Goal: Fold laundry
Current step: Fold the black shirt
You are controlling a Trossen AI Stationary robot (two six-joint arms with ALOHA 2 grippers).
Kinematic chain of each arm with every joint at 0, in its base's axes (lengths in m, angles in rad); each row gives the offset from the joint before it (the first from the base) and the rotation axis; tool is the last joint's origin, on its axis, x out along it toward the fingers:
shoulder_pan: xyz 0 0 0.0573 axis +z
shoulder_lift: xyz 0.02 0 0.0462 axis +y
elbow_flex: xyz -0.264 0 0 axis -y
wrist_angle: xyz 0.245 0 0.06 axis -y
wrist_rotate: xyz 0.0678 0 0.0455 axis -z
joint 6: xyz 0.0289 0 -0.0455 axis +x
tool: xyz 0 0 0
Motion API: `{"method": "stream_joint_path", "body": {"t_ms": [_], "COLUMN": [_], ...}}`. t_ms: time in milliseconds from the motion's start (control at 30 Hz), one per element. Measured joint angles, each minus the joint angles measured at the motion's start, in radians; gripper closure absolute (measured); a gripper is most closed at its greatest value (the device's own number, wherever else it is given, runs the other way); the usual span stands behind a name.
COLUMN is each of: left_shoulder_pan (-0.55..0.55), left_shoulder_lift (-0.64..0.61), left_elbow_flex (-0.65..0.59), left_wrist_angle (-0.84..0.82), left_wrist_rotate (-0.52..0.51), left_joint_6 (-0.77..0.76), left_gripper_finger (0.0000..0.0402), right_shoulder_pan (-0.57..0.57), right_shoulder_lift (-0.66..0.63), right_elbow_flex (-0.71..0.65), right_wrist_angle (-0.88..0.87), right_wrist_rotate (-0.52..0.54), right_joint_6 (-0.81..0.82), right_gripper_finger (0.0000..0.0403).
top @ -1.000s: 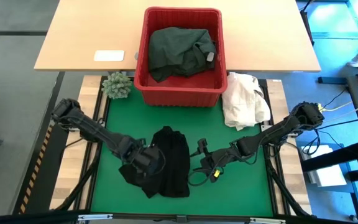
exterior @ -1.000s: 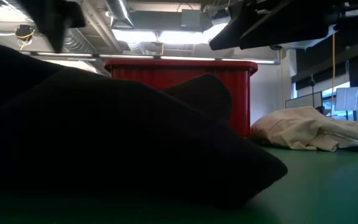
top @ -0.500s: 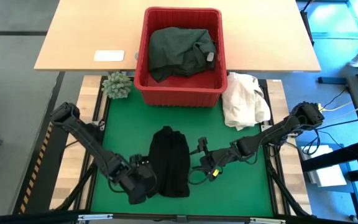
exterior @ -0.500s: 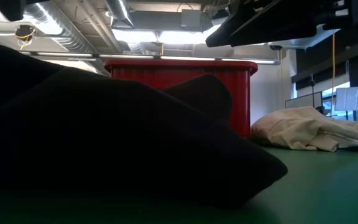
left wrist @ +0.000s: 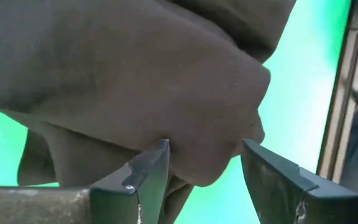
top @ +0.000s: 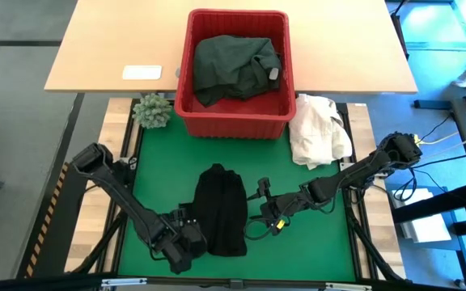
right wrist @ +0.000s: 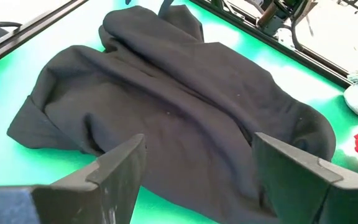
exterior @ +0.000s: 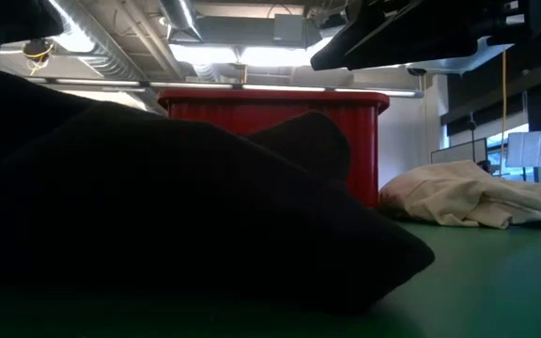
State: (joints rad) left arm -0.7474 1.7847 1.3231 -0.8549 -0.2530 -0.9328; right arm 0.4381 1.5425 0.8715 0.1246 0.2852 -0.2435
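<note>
Now, far left on the tan table (top: 103, 48) lies a white card (top: 141, 73), no writing readable on it; a small frosted plant (top: 152, 111) stands at the green mat's (top: 314, 242) corner. Left gripper (top: 186, 246) sits low at the black garment's (top: 221, 208) near-left edge, fingers (left wrist: 148, 171) spread, one tip touching the cloth and nothing pinched. That garment lies folded mid-mat. Behind it, the red basket (top: 235, 121) holds a dark green garment (top: 235, 65) with a small pale tag, unreadable. Right gripper (top: 259, 206) hovers just beside the black garment, jaws wide apart, empty. Cream cloth (top: 318, 129) is heaped beside the basket
</note>
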Motion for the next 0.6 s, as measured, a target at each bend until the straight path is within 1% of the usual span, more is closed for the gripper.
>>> {"method": "stream_joint_path", "body": {"t_ms": [167,233,433,600], "left_shoulder_pan": [-0.007,-0.007,-0.002,0.018], "left_shoulder_lift": [0.002,0.002,0.002,0.002], "left_elbow_flex": [0.0,0.0,0.0,0.0], "left_wrist_angle": [-0.001,-0.006,-0.064,-0.064], "left_wrist_rotate": [-0.013,-0.013,0.007,0.036], "left_joint_6": [0.0,0.0,0.05,0.073], "left_gripper_finger": [0.0208,0.0201,0.0148,0.0106], "right_shoulder_pan": [0.0,0.0,0.0,0.0], "right_shoulder_lift": [0.0,0.0,0.0,0.0], "right_elbow_flex": [0.0,0.0,0.0,0.0], "right_wrist_angle": [-0.001,0.0,0.001,0.001], "right_wrist_rotate": [0.0,0.0,0.0,0.0], "right_joint_6": [0.0,0.0,0.001,0.003], "right_gripper_finger": [0.0109,0.0109,0.0109,0.0109]}}
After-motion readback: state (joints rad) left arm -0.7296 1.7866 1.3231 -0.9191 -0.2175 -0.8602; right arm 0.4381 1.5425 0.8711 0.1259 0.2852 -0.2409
